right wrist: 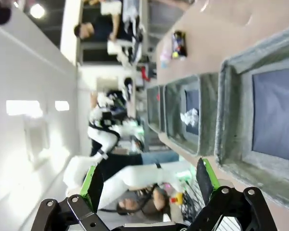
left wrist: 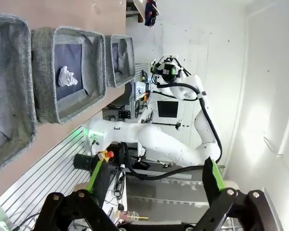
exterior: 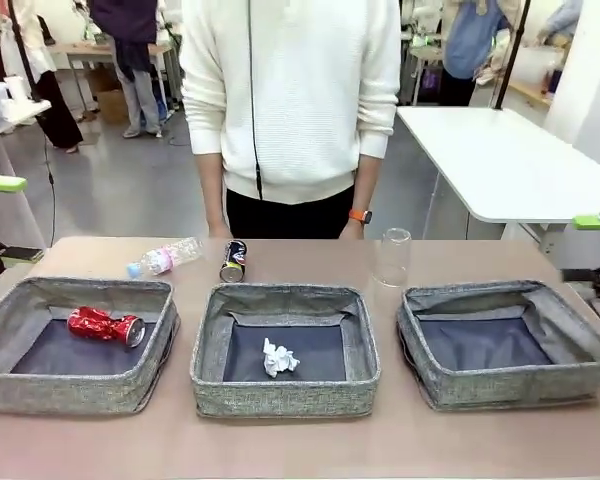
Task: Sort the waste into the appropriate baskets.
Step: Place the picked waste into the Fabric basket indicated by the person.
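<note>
Three grey baskets stand in a row. The left basket [exterior: 70, 392] holds a crushed red can [exterior: 105, 326]. The middle basket [exterior: 280, 397] holds a white paper ball [exterior: 278, 358], and the right basket [exterior: 500, 388] has nothing in it. Behind them on the table lie a clear bottle [exterior: 165, 257] and a dark can [exterior: 234, 261], and a clear cup [exterior: 392, 258] stands upside down. My left gripper [exterior: 5, 220] [left wrist: 155, 178] is open at the table's left edge. At the right edge my right gripper [exterior: 595, 248] [right wrist: 148, 182] is open too. Both are clear of the baskets.
A person in a white sweater [exterior: 290, 100] stands at the far edge, both hands resting near the table top. A white table [exterior: 510, 160] stands behind at the right. Bare tabletop [exterior: 300, 445] runs along the near edge in front of the baskets.
</note>
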Action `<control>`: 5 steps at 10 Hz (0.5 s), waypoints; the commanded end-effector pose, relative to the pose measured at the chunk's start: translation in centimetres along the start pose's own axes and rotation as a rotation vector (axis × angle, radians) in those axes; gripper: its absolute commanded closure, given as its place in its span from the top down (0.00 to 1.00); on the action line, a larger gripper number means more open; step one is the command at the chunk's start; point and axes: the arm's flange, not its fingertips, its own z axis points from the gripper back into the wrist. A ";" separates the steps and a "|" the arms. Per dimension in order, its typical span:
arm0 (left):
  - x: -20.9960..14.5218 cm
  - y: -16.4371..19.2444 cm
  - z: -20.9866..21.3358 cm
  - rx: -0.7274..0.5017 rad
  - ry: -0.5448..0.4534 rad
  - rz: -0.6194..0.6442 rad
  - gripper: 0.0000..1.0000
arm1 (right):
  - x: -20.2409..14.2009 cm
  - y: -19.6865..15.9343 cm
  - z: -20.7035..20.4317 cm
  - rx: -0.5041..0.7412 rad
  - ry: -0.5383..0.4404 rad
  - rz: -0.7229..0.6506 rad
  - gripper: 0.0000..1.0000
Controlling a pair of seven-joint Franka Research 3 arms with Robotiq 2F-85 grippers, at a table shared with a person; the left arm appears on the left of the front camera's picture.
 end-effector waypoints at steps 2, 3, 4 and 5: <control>0.0 0.0 0.0 0.000 0.000 0.000 1.00 | 0.0 0.0 0.0 0.000 0.000 0.000 1.00; 0.0 0.0 0.0 0.000 0.000 0.000 1.00 | 0.0 0.0 0.0 0.000 0.000 0.000 1.00; 0.0 0.0 0.0 0.000 0.000 0.000 1.00 | 0.0 0.0 0.0 0.000 0.000 0.000 1.00; 0.0 0.0 0.0 0.000 0.000 0.000 1.00 | 0.0 0.0 0.0 0.000 0.000 0.000 1.00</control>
